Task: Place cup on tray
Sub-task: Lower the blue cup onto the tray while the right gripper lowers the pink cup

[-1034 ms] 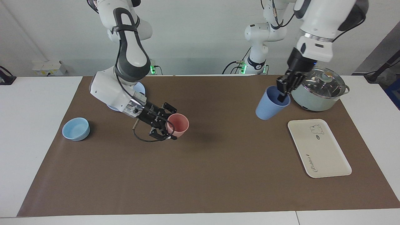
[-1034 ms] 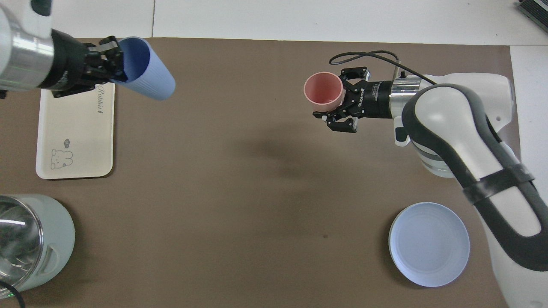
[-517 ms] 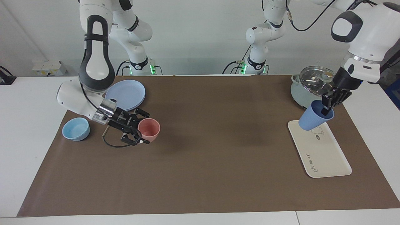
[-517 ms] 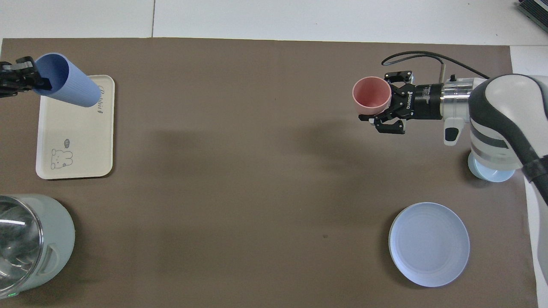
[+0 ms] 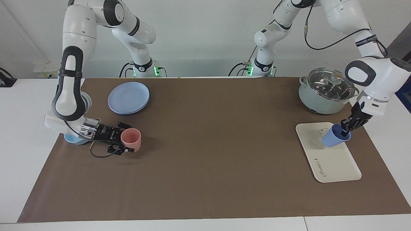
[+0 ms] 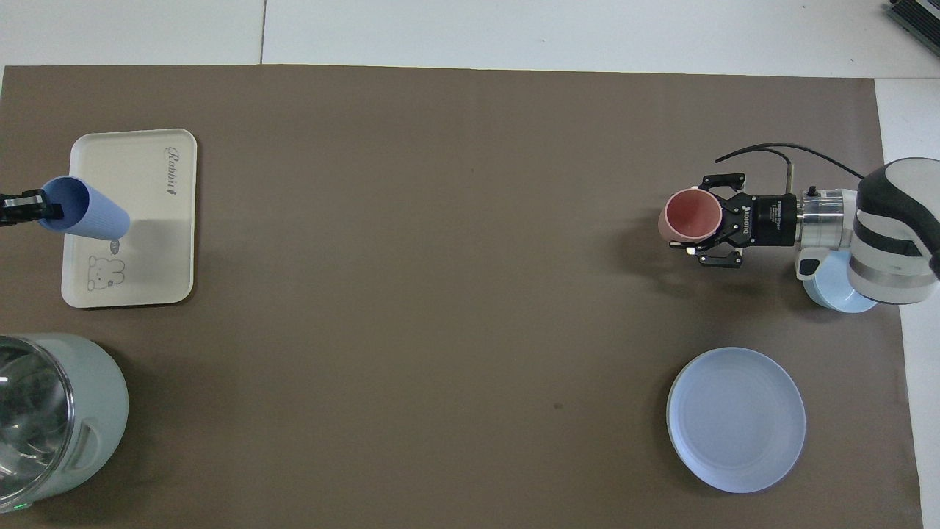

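Now the left claw [image 5: 346, 127] pinches the rim of the small periwinkle-blue plastic cup [image 5: 333, 138], one finger inside the mouth, and holds it tilted over the flat cream-white rectangular tray [image 5: 334, 160], at the bear-drawing end nearer the robots. The rim grip probably leaves the base free to land first; the tilt has to level out before letting go, or the cup may topple. At the other end of the table, the right claw [image 5: 127, 143] clasps a pink plastic tumbler [image 5: 131, 138] low over the brown mat. The facing view shows the blue cup's base almost on the tray; whether it touches I cannot tell. The overhead view cuts off the left claw [image 6: 29, 208] at its edge, yet shows the cup [image 6: 84, 215] lying across the tray's [image 6: 147, 169] long edge.
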Robot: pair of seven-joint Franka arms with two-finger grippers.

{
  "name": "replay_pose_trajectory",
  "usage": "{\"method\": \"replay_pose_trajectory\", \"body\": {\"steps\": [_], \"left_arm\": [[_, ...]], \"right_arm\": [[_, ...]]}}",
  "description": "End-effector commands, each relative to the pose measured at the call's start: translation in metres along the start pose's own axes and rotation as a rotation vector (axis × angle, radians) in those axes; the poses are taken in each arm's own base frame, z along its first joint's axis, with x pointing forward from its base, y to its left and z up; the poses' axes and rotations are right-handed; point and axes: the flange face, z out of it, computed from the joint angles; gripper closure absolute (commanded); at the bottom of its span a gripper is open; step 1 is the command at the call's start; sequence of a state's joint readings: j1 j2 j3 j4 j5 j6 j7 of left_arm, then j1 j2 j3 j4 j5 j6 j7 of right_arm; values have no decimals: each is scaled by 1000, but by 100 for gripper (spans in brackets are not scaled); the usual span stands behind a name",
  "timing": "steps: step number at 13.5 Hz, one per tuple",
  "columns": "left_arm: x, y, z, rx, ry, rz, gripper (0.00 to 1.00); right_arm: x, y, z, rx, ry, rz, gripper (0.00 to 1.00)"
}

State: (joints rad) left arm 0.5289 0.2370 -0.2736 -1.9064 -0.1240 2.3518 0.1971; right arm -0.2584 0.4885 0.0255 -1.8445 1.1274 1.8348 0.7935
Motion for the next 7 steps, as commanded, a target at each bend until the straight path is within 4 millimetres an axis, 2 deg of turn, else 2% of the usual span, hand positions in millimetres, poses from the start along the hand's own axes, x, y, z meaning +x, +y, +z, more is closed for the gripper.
{"method": "replay_pose_trajectory", "body": {"steps": [1, 2, 3, 4, 5, 7], "left_arm": [[-21, 11, 3, 7, 26, -3, 100], [-21, 11, 2, 7, 29, -5, 100], [-20, 12, 5, 7, 32, -1, 78], [-19, 18, 6, 5, 35, 9, 33], [-17, 19, 5, 3, 36, 9, 0], [-15, 25, 5, 1, 41, 21, 0]], "right_arm": [[13, 7, 1, 11, -49, -20, 100], [19, 11, 1, 9, -52, -16, 100], [25, 13, -3, 15, -54, -9, 100], [29, 15, -5, 20, -51, -2, 100], [29, 17, -4, 16, -55, 1, 100], [35, 21, -3, 28, -34, 4, 100]]}}
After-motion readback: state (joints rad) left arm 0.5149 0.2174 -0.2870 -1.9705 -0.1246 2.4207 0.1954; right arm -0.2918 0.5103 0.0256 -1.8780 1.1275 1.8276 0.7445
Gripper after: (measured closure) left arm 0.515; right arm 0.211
